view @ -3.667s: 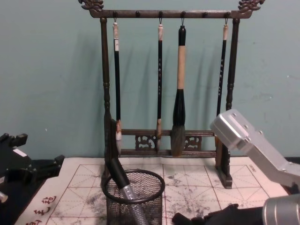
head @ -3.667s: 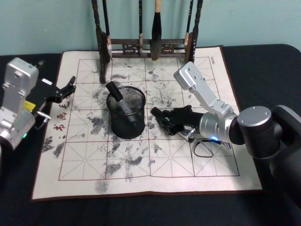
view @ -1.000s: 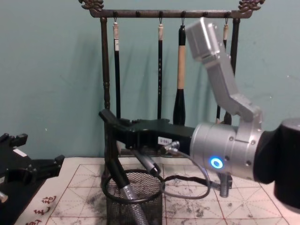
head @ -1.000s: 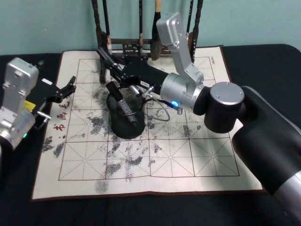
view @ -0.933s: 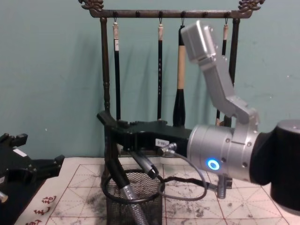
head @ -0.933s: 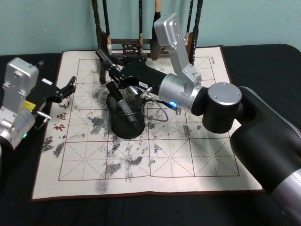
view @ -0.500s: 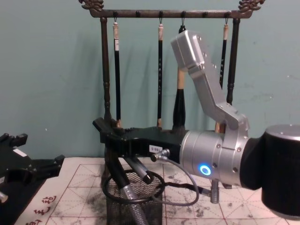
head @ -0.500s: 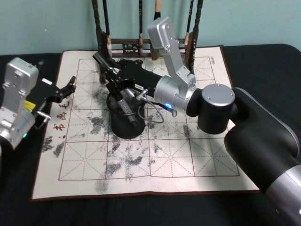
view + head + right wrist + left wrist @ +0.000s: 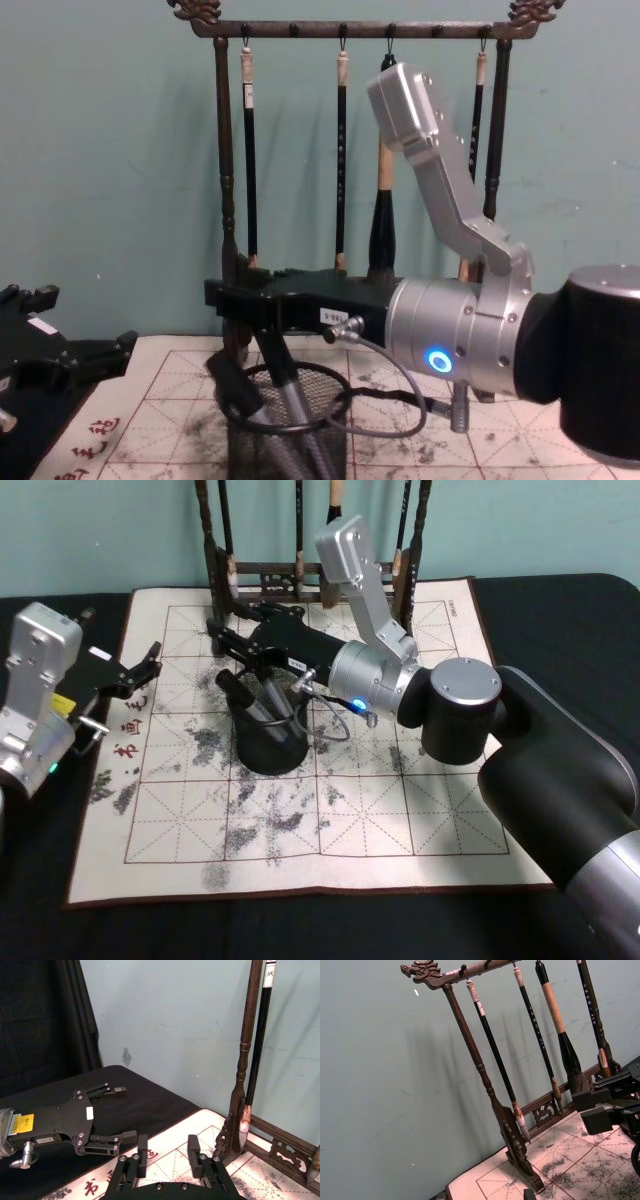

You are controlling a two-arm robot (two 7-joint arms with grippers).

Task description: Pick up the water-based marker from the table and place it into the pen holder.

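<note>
I see the table [image 9: 560, 610] under black cloth, and on it a pale gridded mat [image 9: 400, 820] blotched with ink; at the mat's far edge stands the brush rack [image 9: 225, 180] with four brushes hanging from its top bar; my right arm reaches across the mat from the right, its right claw [image 9: 225, 640] level above the holder [image 9: 268, 742], which sits on the mat in front of the rack's left post; in the right wrist view the right claw [image 9: 166, 1152] has its two fingers parted with bare mat between them, so it is wide and holds nothing; in the chest view two markers stand in the holder [image 9: 285, 445]: one marker [image 9: 290, 395], grey with a dark upper part, rises just under the claw and leans slightly, and a black-capped one [image 9: 232, 385] leans out over the holder's left rim; my left arm sits at the table's left edge, its left claw [image 9: 148, 667] over the mat's left border, well apart from the holder; in the right wrist view the left claw [image 9: 117, 1114] has its fingers spread wide and empty.
</note>
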